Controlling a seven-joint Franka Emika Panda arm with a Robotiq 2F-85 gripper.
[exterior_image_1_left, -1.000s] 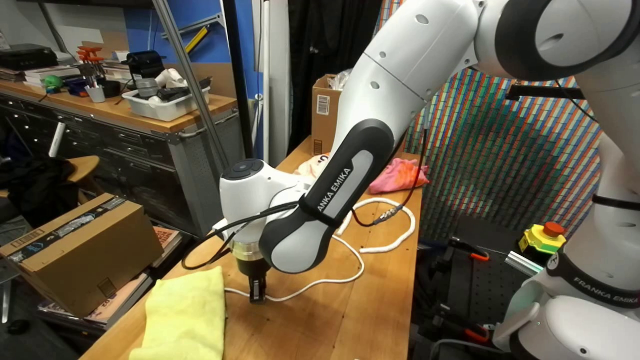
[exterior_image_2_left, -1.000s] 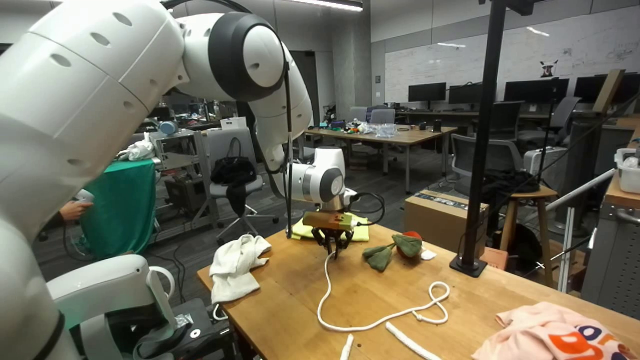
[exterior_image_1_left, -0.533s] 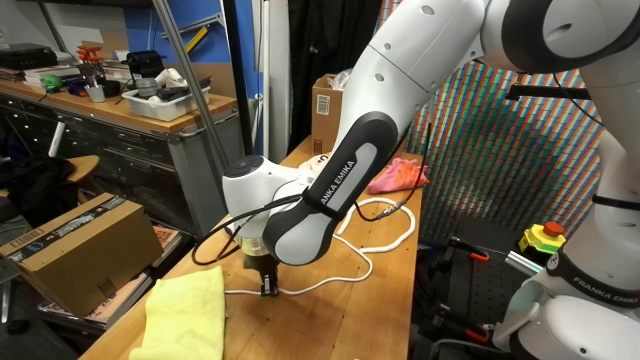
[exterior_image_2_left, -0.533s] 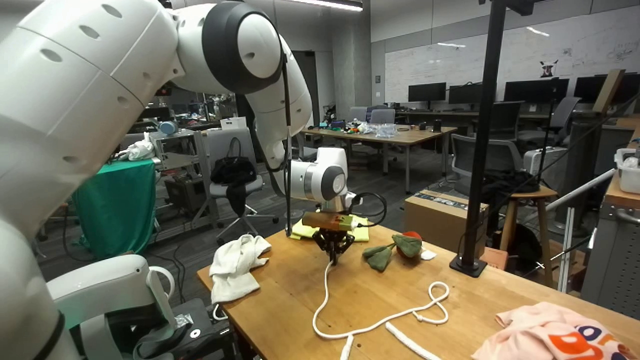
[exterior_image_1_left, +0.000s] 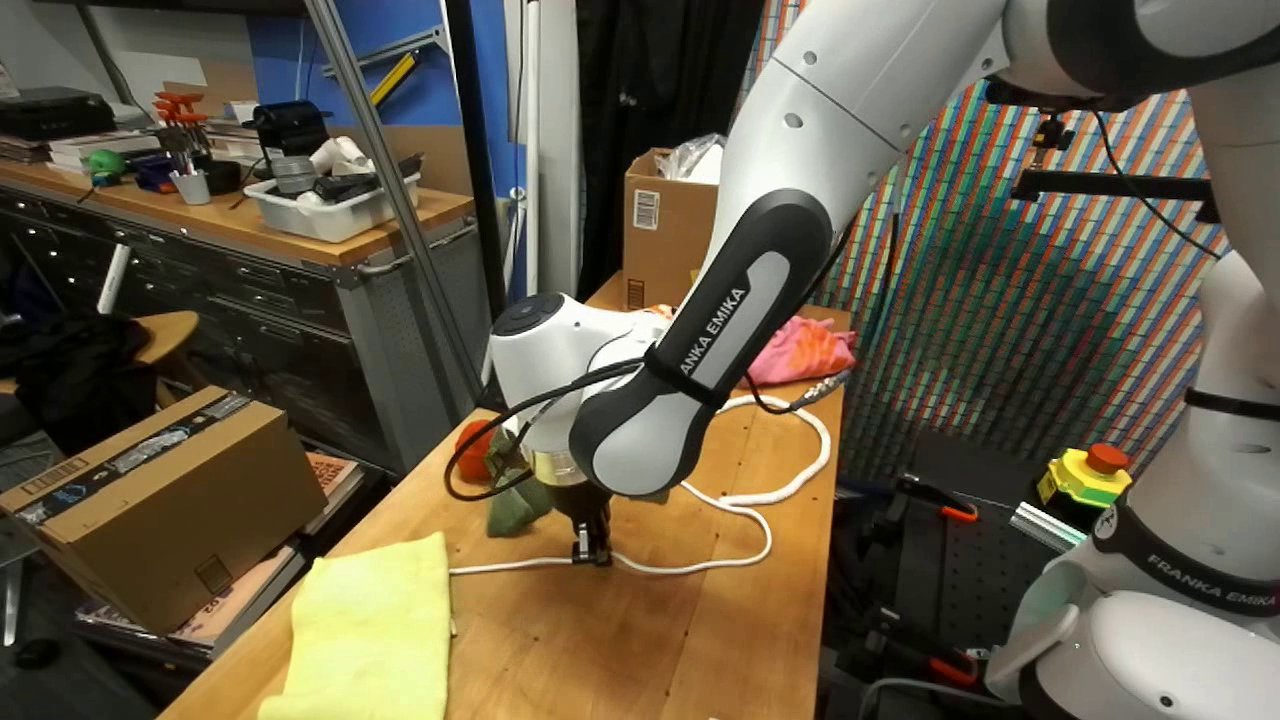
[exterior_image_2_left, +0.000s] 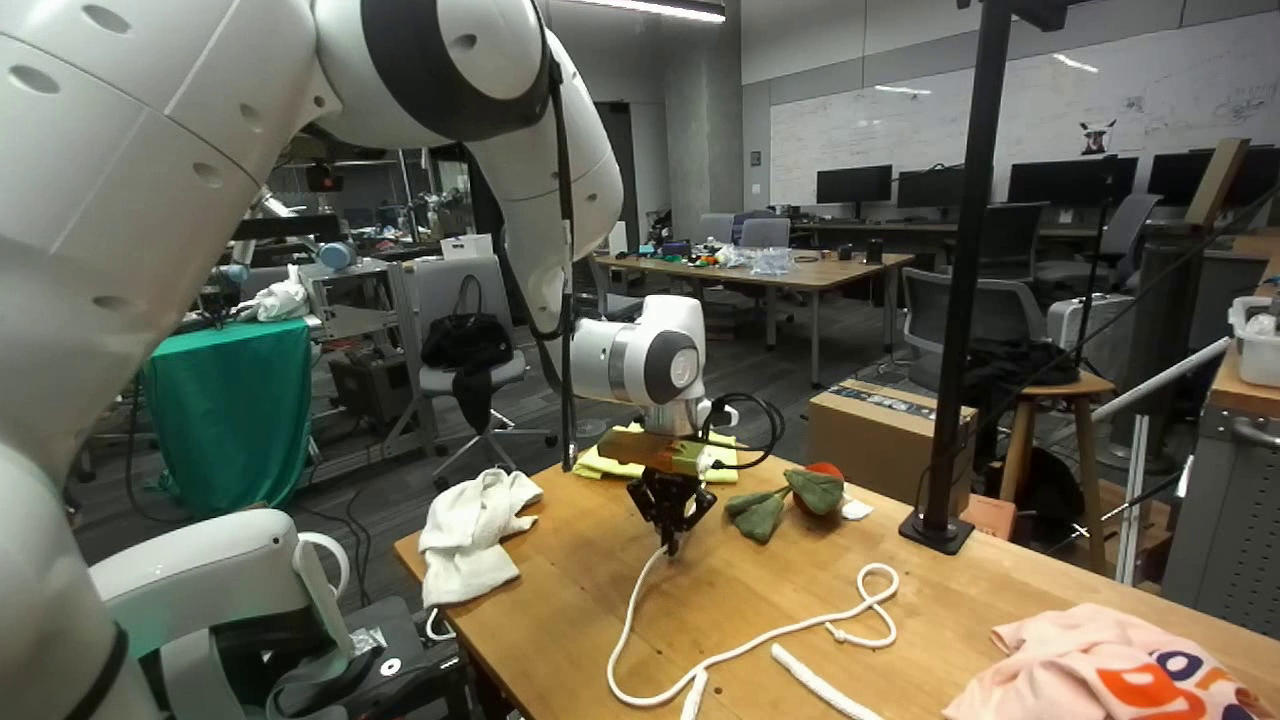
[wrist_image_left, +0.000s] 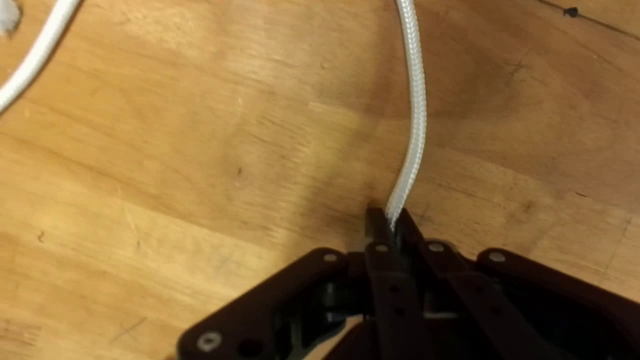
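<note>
A thin white rope (wrist_image_left: 417, 95) runs up the wrist view from between my two black fingertips. My gripper (wrist_image_left: 392, 216) is shut on this rope, low over the wooden table. In an exterior view the gripper (exterior_image_1_left: 592, 558) has the rope (exterior_image_1_left: 700, 567) on both sides; one stretch reaches the edge of a folded yellow cloth (exterior_image_1_left: 370, 620), where it goes out of sight. In an exterior view the gripper (exterior_image_2_left: 670, 545) points down, and the rope (exterior_image_2_left: 740, 655) curves from it to a small loop. A red and green plush thing (exterior_image_2_left: 818, 490) lies beside the gripper.
The wooden table (exterior_image_2_left: 560, 610) also bears a white cloth (exterior_image_2_left: 475, 540), a peach cloth with print (exterior_image_2_left: 1110, 670), a thick white rope (exterior_image_2_left: 820, 685) and a pink cloth (exterior_image_1_left: 800, 350). A black post (exterior_image_2_left: 965, 300) stands at the table's edge. A cardboard box (exterior_image_1_left: 160, 500) stands beside the table.
My gripper has moved away from the yellow cloth, dragging the rope along; the rope's bend has shifted. The red and green plush thing has come into sight from behind the arm.
</note>
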